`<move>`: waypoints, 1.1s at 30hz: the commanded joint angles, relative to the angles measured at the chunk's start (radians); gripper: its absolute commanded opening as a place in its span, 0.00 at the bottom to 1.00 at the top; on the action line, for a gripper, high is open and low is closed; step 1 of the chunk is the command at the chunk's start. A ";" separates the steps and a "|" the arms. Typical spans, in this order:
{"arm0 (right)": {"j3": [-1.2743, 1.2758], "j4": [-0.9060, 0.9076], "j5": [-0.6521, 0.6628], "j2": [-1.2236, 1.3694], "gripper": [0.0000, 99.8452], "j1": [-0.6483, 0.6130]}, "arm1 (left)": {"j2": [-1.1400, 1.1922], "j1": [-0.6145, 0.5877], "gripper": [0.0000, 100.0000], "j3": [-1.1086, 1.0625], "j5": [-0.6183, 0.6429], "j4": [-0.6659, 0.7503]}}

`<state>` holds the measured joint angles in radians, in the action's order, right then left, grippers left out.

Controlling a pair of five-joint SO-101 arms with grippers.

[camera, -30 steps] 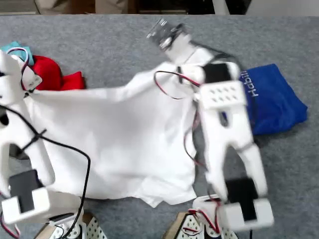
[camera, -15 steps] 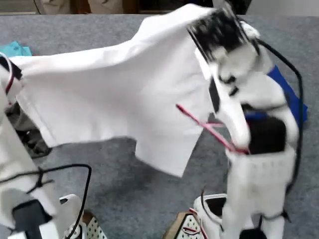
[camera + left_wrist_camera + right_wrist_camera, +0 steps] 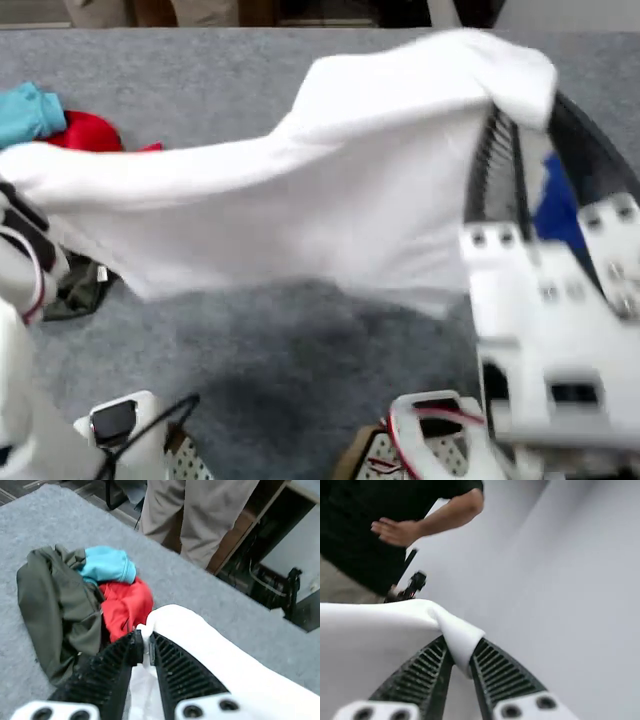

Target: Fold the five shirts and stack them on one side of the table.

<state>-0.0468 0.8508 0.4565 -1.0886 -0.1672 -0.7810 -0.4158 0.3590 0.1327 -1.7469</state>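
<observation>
White shirt (image 3: 330, 200) hangs clear above the grey surface (image 3: 300, 400), stretched between my tools: left tool (image 3: 144, 639) clenched on its 9 o'clock end, right tool (image 3: 462, 649) clenched on its 2 o'clock end, long axis running between them.

A worktop (image 3: 300, 390) covered in grey felt-like fabric is seen, with bare stretches left along its near edge and towards its far-left corner. Beyond the far edge a brown wooden cabinet (image 3: 245, 527) with a dark interior is placed, and a pale cable (image 3: 265, 582) is looped inside it. A plain pale wall (image 3: 570, 555) is seen higher up.
</observation>
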 commanded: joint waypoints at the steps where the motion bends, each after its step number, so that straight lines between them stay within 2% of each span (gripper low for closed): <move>1: -0.041 -0.028 -0.002 -0.056 0.00 0.025 | -0.077 -0.003 0.02 -0.075 -0.026 -0.015; 9: -0.028 0.034 0.049 -0.093 0.00 0.021 | -0.125 0.005 0.02 -0.106 -0.032 -0.014; 13: 0.084 0.025 0.137 -0.022 0.00 0.019 | -0.041 0.048 0.02 -0.235 -0.002 0.055; 21: 0.344 -0.166 0.153 0.260 0.00 0.018 | 0.340 0.117 0.02 -0.362 0.061 0.365; 27: 0.407 -0.374 0.147 0.611 0.00 0.018 | 0.759 0.121 0.02 -0.298 0.103 0.646; 29: 0.390 -0.434 0.147 0.745 0.00 0.018 | 0.897 0.121 0.02 -0.215 0.110 0.664; 33: 0.292 -0.480 0.147 1.027 0.00 0.019 | 1.142 0.153 0.02 0.035 0.117 0.608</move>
<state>0.3414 0.4212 0.6022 -0.2371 -0.1657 0.2286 -0.2900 0.1872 0.2371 -1.1224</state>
